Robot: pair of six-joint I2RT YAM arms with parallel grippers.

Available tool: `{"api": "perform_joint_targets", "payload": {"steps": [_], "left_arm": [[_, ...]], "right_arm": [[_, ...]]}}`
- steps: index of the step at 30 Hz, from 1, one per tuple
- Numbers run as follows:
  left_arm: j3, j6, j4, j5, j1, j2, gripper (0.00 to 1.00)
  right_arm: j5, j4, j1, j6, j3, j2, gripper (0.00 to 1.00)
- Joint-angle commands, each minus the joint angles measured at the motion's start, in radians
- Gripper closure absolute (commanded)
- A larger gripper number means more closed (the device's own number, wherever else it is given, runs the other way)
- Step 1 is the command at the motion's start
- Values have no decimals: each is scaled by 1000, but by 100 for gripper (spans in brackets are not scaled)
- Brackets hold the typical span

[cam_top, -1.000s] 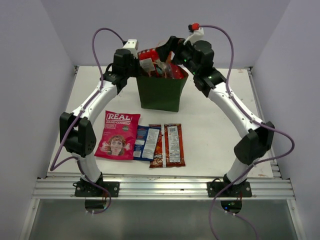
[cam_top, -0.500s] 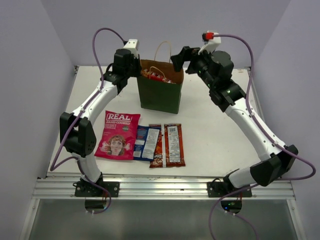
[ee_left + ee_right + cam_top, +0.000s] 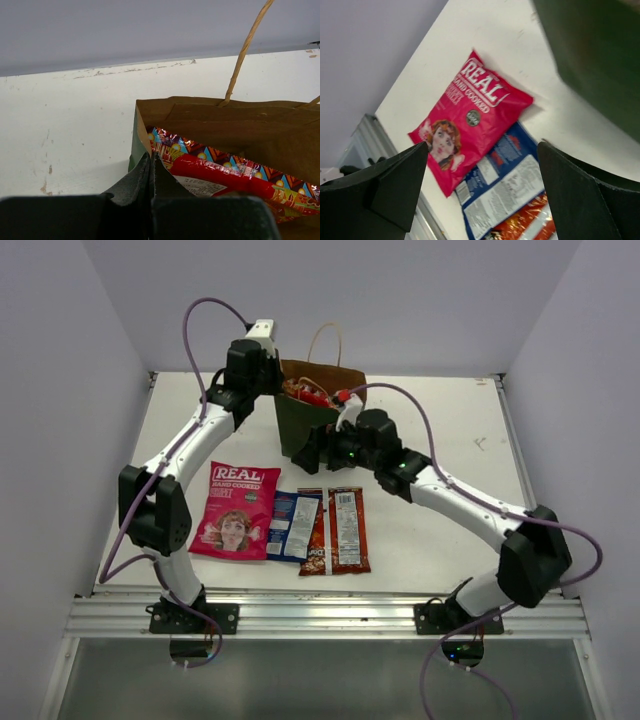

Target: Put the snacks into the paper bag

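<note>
- Pink crisp bag: flat on the table, near edge, leftmost of three. Glossy film, puffed and light; probably slippery, with brittle contents. Best pinched at a crimped end seam, not across the belly.
- Blue packet: just beside the pink bag, touching or slightly overlapping it. Small, thin, limp; likely to droop from one corner.
- Orange-red packet: right of the blue one, long and flat, shiny.
- Red candy bag: inside the paper bag, lying aslant, patterned top edge showing.
- Paper bag: dark green outside, brown inside, upright at the table's far side; tan handle stands up. Light, tips easily.
- Left gripper: clamped tight on the bag's rim corner.
- Right gripper: jaws wide apart, nothing held, above the pink and blue packets.
</note>
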Motion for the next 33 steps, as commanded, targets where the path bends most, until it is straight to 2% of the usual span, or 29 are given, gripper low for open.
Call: {"api": "perform_joint_targets", "payload": {"steps": [1, 5, 12, 20, 28, 29, 30, 31, 32, 33], "left_arm": [[-27, -24, -44, 37, -5, -20, 100], [-25, -27, -44, 43, -12, -26, 100], [-19, -26, -45, 50, -15, -23, 100], [-31, -26, -35, 58, -14, -27, 100], [-42, -24, -24, 67, -15, -35, 100], [-42, -23, -22, 66, -15, -35, 100], [-44, -23, -24, 66, -15, -37, 100], [-42, -21, -24, 66, -15, -38, 100], [-42, -21, -25, 66, -15, -40, 100], [-42, -21, -24, 64, -14, -41, 100]], "right_arm": [[-91, 209, 62, 106, -3, 127, 6], [-111, 352, 116, 157, 25, 283, 7], [-27, 375, 168, 192, 89, 489, 8], [87, 346, 194, 166, 126, 586, 8], [142, 302, 219, 126, 250, 703, 9], [142, 296, 221, 122, 261, 716, 13], [147, 289, 227, 117, 270, 721, 20], [153, 276, 230, 106, 272, 724, 40], [160, 268, 231, 102, 273, 729, 49], [162, 254, 236, 96, 278, 730, 64]]}}
